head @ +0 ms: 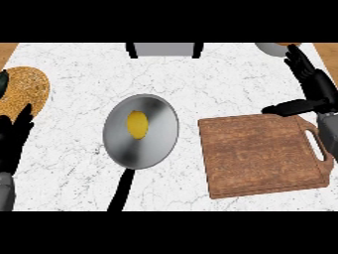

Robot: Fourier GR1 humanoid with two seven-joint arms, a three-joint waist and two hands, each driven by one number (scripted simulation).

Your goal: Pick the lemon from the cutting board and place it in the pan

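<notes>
Already lemon (137,124) sits in pan (125,149); judged light, firm, roll-prone: grasp round middle. Left robot hand (4,146), right robot hand (320,91) open.

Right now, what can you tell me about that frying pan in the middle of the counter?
The frying pan is round, grey and metallic-looking, with a shiny inside and a long black handle pointing toward the robot. It sits flat on the white marbled counter, left of the wooden cutting board and apart from it. A yellow lemon lies inside, a little above the middle. The left hand and right hand are both clear of it.
</notes>
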